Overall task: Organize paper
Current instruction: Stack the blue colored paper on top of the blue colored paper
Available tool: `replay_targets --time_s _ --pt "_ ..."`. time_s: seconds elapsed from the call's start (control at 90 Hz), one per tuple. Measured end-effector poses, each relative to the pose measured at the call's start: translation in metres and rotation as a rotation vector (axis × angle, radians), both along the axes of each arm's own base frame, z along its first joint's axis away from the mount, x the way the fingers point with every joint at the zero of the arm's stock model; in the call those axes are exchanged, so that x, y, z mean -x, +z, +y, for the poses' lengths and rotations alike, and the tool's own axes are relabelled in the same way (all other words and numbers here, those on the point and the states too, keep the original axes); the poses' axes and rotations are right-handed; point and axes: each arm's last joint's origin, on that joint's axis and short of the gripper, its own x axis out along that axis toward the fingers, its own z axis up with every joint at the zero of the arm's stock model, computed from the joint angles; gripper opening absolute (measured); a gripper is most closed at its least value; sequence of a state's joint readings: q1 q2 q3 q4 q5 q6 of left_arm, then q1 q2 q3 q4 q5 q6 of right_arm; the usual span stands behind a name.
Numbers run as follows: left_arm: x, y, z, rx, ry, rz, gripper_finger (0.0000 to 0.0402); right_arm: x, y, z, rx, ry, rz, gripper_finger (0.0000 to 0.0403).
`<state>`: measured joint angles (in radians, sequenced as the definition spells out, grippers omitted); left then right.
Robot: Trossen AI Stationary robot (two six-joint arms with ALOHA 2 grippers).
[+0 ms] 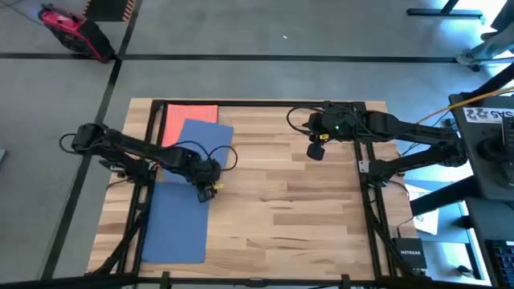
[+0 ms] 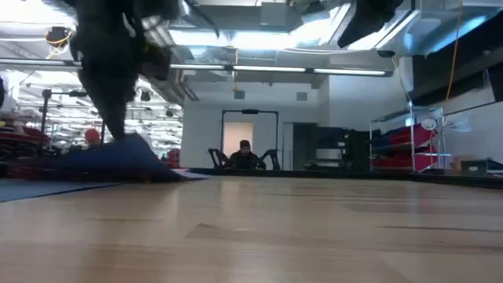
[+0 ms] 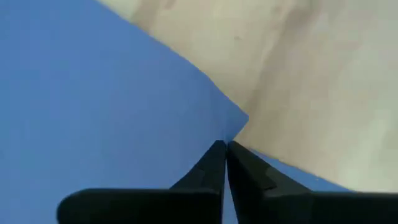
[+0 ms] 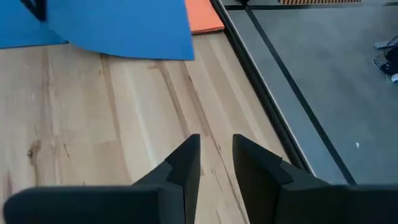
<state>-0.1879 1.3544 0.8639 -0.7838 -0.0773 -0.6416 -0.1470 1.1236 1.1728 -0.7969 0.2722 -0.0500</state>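
1. Three sheets of paper show on the left part of the table (image 1: 305,217): an orange sheet (image 1: 191,115) at the far left corner, an upper blue sheet (image 1: 207,138) partly over it, and a lower blue sheet (image 1: 175,221) reaching toward the near edge.
2. Left gripper (image 1: 206,187) sits where the two blue sheets meet, at their right edge. In the left wrist view its fingers (image 3: 214,165) are pinched nearly together on a corner of blue paper (image 3: 112,112), with a thin sliver of blue showing between them; which of the two sheets it is I cannot tell.
3. In the low view the blue paper (image 2: 118,161) is lifted off the table under the left arm, its edge raised and curved.
4. Bare wood fills the middle of the table.
5. Right gripper (image 1: 316,149) hangs above the far right part of the table, well apart from the paper. Its fingers (image 4: 186,163) stand a narrow gap apart with nothing between them; only bare wood lies below.
6. Past those fingers the right wrist view shows the upper blue sheet (image 4: 124,28) with the orange sheet (image 4: 204,16) peeking out beside it.
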Motion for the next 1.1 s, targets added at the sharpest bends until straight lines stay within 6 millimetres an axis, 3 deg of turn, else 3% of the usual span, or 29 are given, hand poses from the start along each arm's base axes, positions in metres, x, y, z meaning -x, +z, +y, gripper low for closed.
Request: replay_targets --time_s 0.478,0.811,1.1 --pt "0.034 0.022 -0.080 0.145 0.537 -0.195 0.0000 0.003 -0.002 -0.008 0.005 0.033 0.036 0.0083" --pt "0.061 0.050 -0.107 0.151 0.581 -0.144 0.0000 0.006 -0.002 -0.023 -0.019 0.044 0.035 0.0083" --pt "0.070 0.053 -0.145 0.225 0.595 -0.107 0.0000 0.007 -0.002 -0.025 -0.031 0.051 0.031 0.0083"
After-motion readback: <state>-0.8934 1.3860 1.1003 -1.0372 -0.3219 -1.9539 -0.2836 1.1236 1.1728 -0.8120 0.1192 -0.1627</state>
